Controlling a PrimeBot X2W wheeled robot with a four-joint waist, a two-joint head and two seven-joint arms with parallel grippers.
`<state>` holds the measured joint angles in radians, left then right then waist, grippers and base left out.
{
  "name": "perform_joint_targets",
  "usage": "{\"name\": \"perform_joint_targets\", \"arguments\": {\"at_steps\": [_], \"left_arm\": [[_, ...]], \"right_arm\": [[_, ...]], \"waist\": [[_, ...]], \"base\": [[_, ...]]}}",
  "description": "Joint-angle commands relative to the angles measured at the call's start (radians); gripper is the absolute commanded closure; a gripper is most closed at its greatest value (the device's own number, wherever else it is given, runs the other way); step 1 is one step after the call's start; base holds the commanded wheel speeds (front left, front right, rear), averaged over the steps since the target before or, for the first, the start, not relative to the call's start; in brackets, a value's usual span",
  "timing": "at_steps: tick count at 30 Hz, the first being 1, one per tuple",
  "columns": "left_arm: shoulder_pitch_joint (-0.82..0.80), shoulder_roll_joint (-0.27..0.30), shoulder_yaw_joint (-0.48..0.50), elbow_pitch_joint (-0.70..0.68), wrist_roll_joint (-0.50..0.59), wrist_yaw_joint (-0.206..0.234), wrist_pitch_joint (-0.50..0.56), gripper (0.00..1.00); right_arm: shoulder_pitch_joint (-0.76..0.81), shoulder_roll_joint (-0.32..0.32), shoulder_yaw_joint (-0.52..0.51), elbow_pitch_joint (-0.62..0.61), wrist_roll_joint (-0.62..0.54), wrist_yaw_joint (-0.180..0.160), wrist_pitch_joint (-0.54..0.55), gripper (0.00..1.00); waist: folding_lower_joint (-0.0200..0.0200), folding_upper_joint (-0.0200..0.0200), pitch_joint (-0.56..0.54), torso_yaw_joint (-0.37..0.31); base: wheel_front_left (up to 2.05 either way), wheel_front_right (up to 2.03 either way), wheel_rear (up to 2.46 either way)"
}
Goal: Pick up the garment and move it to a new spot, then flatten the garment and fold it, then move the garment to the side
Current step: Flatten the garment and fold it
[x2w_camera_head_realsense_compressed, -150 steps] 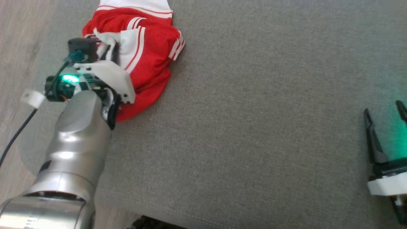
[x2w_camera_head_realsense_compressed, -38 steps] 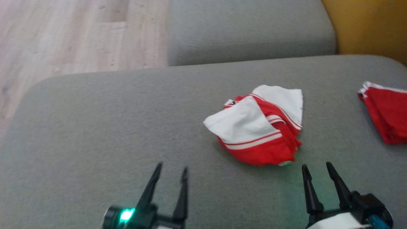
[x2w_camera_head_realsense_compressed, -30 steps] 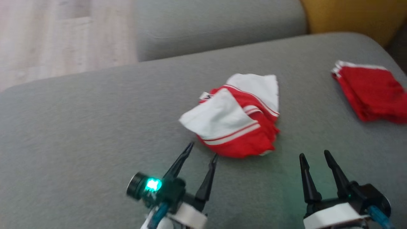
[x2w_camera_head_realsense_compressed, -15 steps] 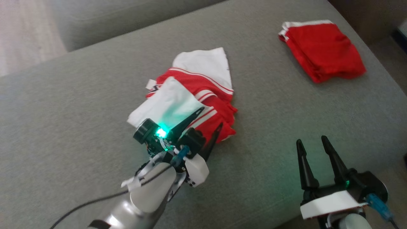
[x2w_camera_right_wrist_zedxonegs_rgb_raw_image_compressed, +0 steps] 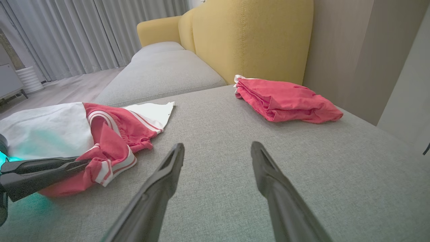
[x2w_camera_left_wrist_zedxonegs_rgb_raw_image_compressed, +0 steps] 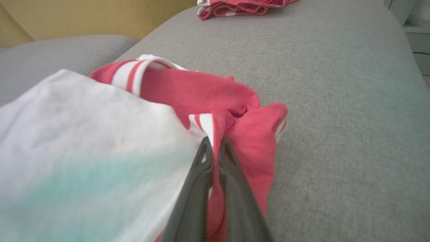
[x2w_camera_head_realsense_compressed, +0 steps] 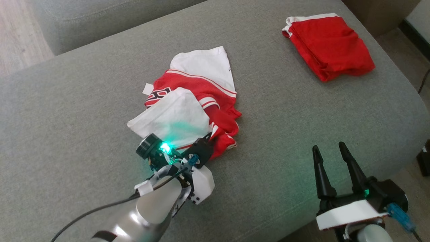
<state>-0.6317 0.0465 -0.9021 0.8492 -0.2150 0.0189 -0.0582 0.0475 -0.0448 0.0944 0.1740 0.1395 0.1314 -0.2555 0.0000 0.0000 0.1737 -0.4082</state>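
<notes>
While the crumpled red-and-white garment (x2w_camera_head_realsense_compressed: 191, 104) lies near the middle of the grey sofa cushion (x2w_camera_head_realsense_compressed: 67, 117), the left gripper (x2w_camera_head_realsense_compressed: 209, 137) pinches its red, white-striped edge on the near side, fingers pressed together on the cloth. A white panel of the garment spreads just left of those fingers in the left wrist view. The right gripper (x2w_camera_head_realsense_compressed: 328, 147) stands well apart to the right, near the cushion's front edge, its fingers spread and holding nothing. A second, folded red garment (x2w_camera_head_realsense_compressed: 331, 42) rests at the far right corner, before a yellow backrest (x2w_camera_right_wrist_zedxonegs_rgb_raw_image_compressed: 252, 37).
</notes>
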Motion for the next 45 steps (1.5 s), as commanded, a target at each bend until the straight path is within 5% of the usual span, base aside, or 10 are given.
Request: {"name": "perform_joint_targets", "arguments": {"at_steps": [1, 11, 19, 23, 28, 37, 38, 39, 45], "left_arm": [[-0.053, 0.004, 0.013, -0.017, -0.006, 0.004, -0.025, 1.0], [-0.232, 0.004, 0.025, -0.184, -0.147, -0.03, -0.144, 1.0], [-0.639, 0.005, 0.249, -0.193, -0.264, -0.021, -0.197, 1.0], [-0.707, 0.039, 0.356, -0.161, -0.298, -0.015, -0.203, 1.0], [-0.545, 0.08, 0.41, -0.154, -0.329, -0.014, -0.203, 1.0], [0.06, 0.175, 0.542, -0.165, -0.325, 0.028, -0.203, 1.0], [0.094, 0.177, 0.556, -0.164, -0.316, 0.034, -0.203, 0.64], [0.119, 0.178, 0.57, -0.17, -0.303, 0.041, -0.203, 0.0], [0.197, 0.17, 0.601, -0.272, -0.15, 0.113, -0.203, 0.0]], "right_arm": [[-0.035, -0.005, 0.026, -0.027, 0.003, -0.001, -0.006, 0.0], [-0.025, -0.005, 0.024, -0.021, -0.003, -0.001, -0.006, 0.0], [-0.02, -0.005, 0.03, -0.014, -0.016, -0.001, -0.006, 0.0], [-0.009, -0.005, 0.017, -0.021, -0.018, -0.001, -0.006, 0.0], [0.015, -0.005, 0.003, -0.026, -0.016, -0.001, -0.006, 0.0], [0.035, -0.005, -0.037, -0.041, -0.045, -0.001, -0.006, 0.0], [0.034, -0.006, -0.038, -0.041, -0.049, -0.001, -0.006, 0.0], [0.034, -0.008, -0.038, -0.041, -0.052, -0.001, -0.006, 0.0], [0.034, -0.022, -0.039, -0.047, -0.046, -0.001, -0.006, 0.0]], "waist": [[0.0, 0.0, -0.004, 0.002], [0.0, 0.0, -0.058, 0.021], [0.0, 0.0, -0.096, 0.033], [0.0, 0.0, -0.11, 0.059], [0.0, 0.0, -0.122, 0.103], [0.0, 0.0, -0.096, 0.224], [0.0, 0.0, -0.094, 0.234], [0.0, 0.0, -0.093, 0.244], [0.0, 0.0, -0.088, 0.269]], "base": [[0.0, 0.0, 0.0], [0.0, 0.0, 0.0], [0.0, 0.0, 0.0], [0.0, 0.0, 0.0], [0.0, 0.0, 0.0], [0.0, 0.0, 0.0], [0.0, 0.0, 0.0], [0.0, 0.0, 0.0], [0.0, 0.0, 0.0]]}}
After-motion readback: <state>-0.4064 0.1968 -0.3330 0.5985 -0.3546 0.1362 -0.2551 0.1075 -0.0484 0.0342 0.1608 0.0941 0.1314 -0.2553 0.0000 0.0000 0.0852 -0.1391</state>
